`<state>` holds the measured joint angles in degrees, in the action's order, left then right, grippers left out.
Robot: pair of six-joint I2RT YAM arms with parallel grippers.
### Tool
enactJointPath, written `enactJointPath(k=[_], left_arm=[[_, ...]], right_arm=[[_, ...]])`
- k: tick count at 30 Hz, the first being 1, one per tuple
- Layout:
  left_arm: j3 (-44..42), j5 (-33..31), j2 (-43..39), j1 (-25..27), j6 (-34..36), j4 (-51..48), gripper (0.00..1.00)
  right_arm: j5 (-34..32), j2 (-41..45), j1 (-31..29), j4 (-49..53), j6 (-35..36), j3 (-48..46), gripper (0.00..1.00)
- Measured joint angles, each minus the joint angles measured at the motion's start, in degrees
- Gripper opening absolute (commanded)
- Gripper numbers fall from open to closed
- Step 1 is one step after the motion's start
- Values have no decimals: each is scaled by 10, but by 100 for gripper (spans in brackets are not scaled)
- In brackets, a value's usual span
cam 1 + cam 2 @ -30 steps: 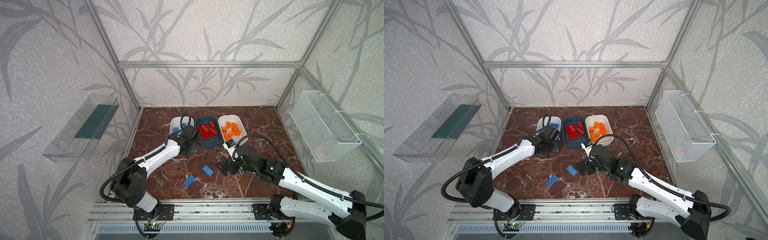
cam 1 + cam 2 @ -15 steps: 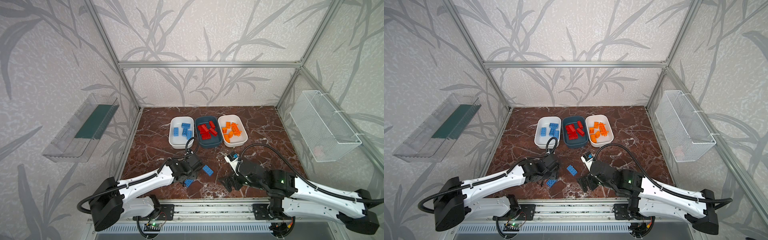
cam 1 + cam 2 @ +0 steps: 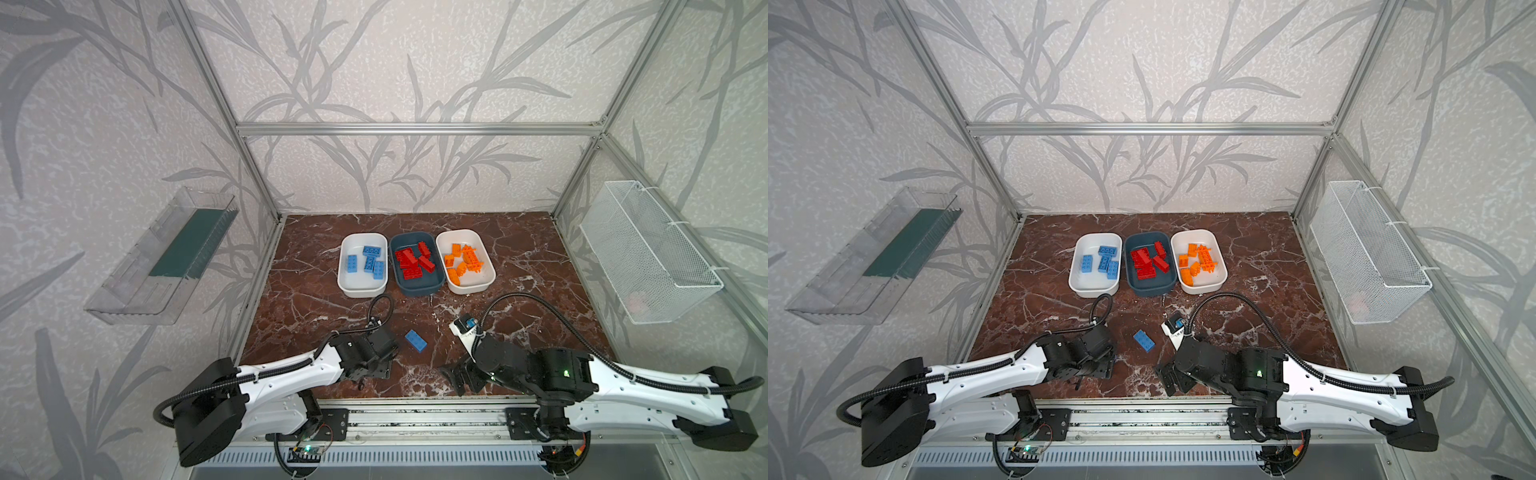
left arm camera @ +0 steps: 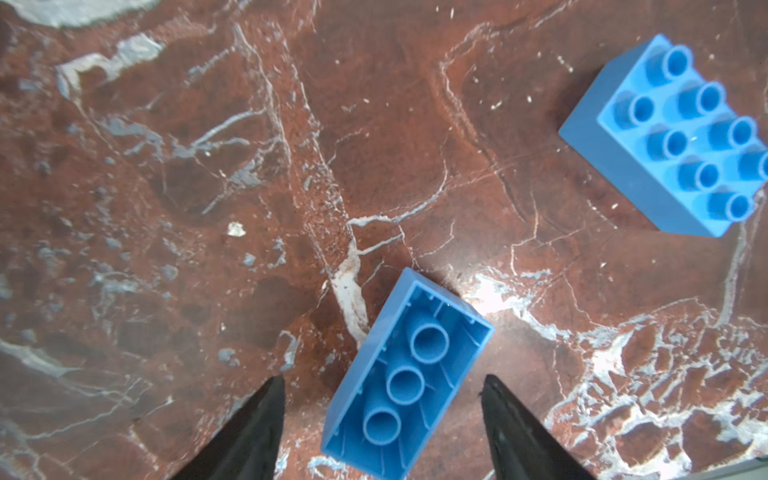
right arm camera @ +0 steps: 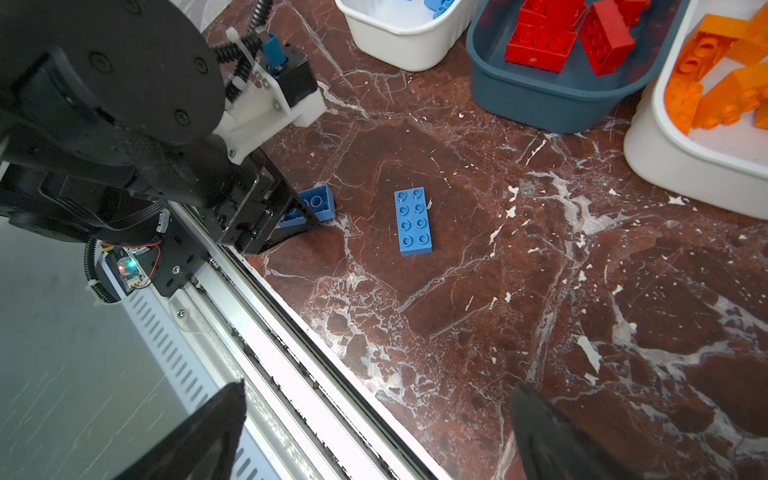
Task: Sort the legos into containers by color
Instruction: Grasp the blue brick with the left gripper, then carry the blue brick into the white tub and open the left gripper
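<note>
straddling an upside-down blue brick (image 4: 405,374) that lies hollow side up on the marble surface (image 3: 519,257), the left pincer (image 4: 383,377) has its jaws apart, with a gap on each side of the brick, and grips nothing. in both top views that brick is hidden under the pincer. a second blue brick (image 3: 416,340), studs up, lies just beside it on the surface, between the two arms. the right pincer (image 5: 378,388) is raised near the front rail, spread wide and empty. at the back stand three tubs in a row, touching or nearly so: a white tub (image 3: 362,293) with blue bricks (image 3: 369,261), a teal tub (image 3: 417,289) with red bricks (image 3: 415,261), and another white tub (image 3: 478,286) with orange bricks (image 3: 464,262).
</note>
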<state>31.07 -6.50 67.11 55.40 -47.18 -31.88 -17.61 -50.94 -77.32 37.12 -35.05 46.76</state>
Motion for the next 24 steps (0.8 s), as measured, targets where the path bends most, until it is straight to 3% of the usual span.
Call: enactJointPath(k=[5, 9, 12, 24], left_arm=[[-8, 7, 6, 0, -5, 16, 66], [-8, 1, 18, 0, -14, 19, 36], [-4, -9, 28, 0, -17, 15, 25], [68, -32, 115, 0, -12, -10, 18]], right_arm=[[-8, 0, -7, 5, -4, 0, 99], [-15, 0, -8, 5, -5, 0, 99], [-19, 2, -8, 6, -5, 0, 99], [-37, 57, -10, 9, -5, -27, 99]])
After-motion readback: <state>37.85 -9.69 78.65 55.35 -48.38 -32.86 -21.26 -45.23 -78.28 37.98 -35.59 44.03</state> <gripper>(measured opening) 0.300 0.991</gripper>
